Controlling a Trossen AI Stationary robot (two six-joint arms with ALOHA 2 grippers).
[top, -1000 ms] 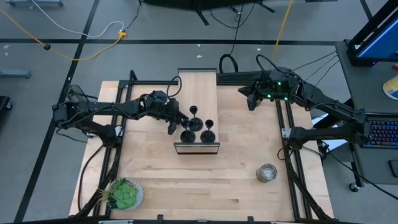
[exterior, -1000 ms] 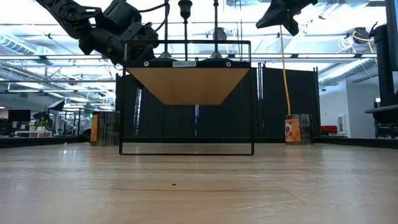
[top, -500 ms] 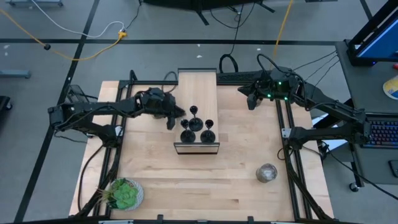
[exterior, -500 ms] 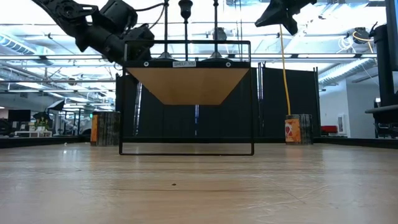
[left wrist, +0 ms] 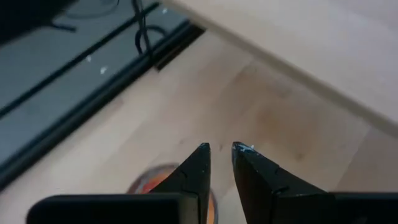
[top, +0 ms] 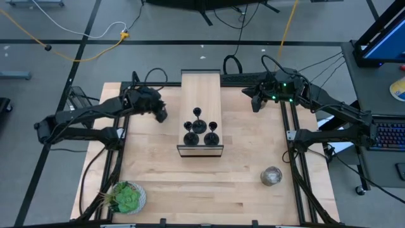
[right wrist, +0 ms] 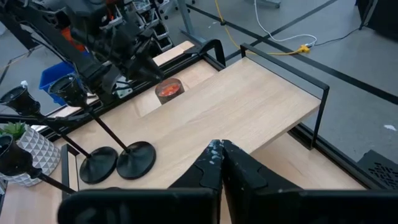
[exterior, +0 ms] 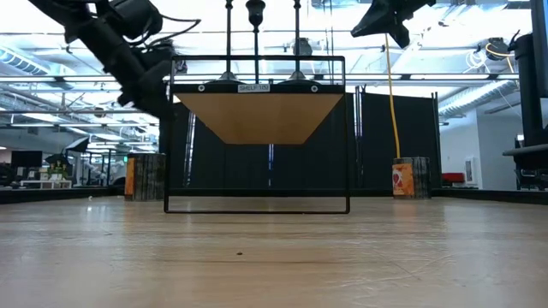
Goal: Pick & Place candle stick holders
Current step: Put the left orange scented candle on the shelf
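3 black candle stick holders (top: 199,130) stand upright in a tight cluster on the raised wooden shelf (top: 200,88) at the middle of the desk (top: 240,177), near the shelf's front edge, bases close together so that all fit on the narrow board. The left claw (top: 161,114) hangs just left of the shelf, clear of the holders and carrying nothing; the left wrist view shows its fingers nearly together with only a thin gap between them, and below them an orange-filled jar (left wrist: 155,180) on the desk. The right claw (top: 254,104) waits high near the desk's back right corner, its fingertips pressed together and empty, well apart from the shelf, apparently parked out of the working arm's way. With every holder set on the shelf and neither arm holding one, the placing looks finished or close to it. A potted plant (top: 126,197) and a greyish glass jar (top: 271,176) sit untouched near the desk's front edge.
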